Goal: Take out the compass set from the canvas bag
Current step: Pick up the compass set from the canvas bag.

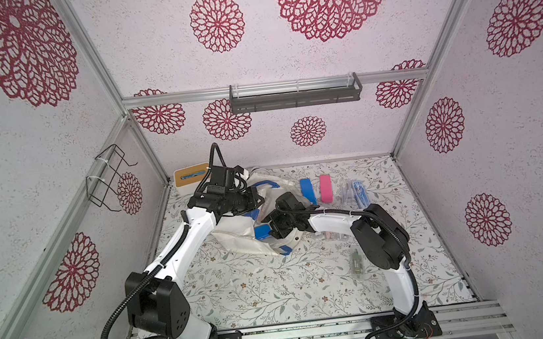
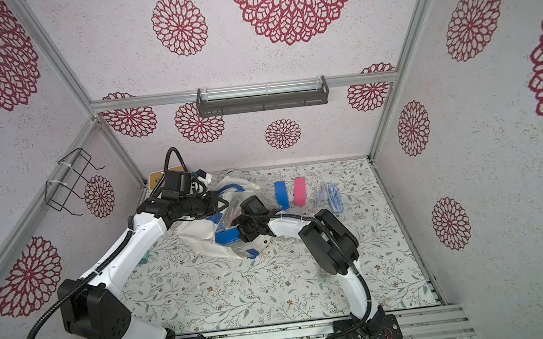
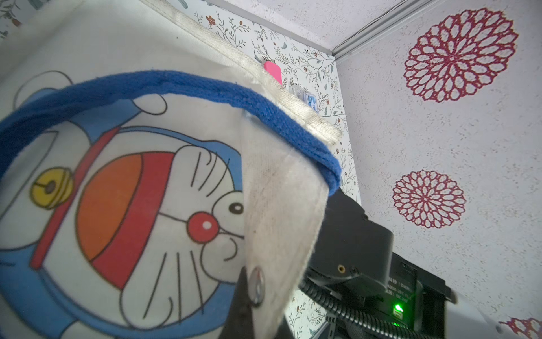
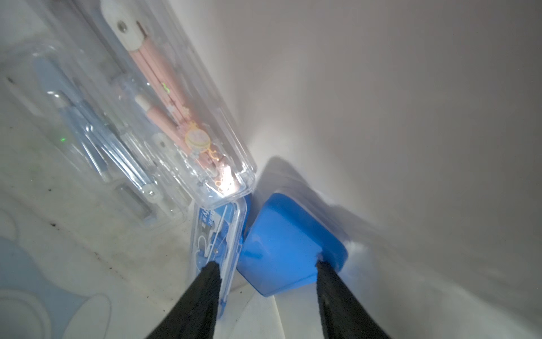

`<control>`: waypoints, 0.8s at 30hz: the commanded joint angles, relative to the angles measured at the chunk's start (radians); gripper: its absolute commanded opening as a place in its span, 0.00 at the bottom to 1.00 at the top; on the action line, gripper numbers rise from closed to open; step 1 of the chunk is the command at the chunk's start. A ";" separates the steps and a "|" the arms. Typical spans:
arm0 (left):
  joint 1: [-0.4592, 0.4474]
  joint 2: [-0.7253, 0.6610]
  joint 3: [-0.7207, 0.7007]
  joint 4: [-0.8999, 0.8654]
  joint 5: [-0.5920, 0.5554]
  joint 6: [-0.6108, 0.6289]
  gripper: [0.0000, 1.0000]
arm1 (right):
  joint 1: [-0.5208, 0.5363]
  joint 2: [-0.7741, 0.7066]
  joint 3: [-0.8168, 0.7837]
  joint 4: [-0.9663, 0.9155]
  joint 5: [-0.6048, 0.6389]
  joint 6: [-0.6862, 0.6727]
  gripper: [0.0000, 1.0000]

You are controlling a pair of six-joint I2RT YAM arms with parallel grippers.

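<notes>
You see the left claw (image 1: 255,199) clamped on the rim of the canvas bag (image 1: 236,244); the right claw (image 4: 268,274), jaws apart, straddles a blue case (image 4: 281,243) inside.

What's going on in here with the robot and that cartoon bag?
The left gripper is shut on the rim of the canvas bag, holding its mouth open. The right gripper is inside the bag, its fingers apart on either side of a solid blue box, next to a clear compass case holding a pink compass. Nothing looks gripped by the right gripper yet. A blue case, a pink case and clear cases lie on the table.
</notes>
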 commanded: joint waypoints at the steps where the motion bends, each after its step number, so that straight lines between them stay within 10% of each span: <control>1: -0.006 0.003 0.029 0.003 -0.003 0.003 0.00 | -0.003 -0.069 -0.023 -0.131 -0.002 -0.058 0.57; 16: -0.011 -0.008 0.023 0.007 0.012 -0.023 0.00 | -0.001 0.110 0.046 -0.005 0.001 0.019 0.60; 24: -0.013 -0.026 0.006 0.008 0.017 -0.025 0.00 | -0.004 0.137 0.042 0.117 0.022 0.030 0.39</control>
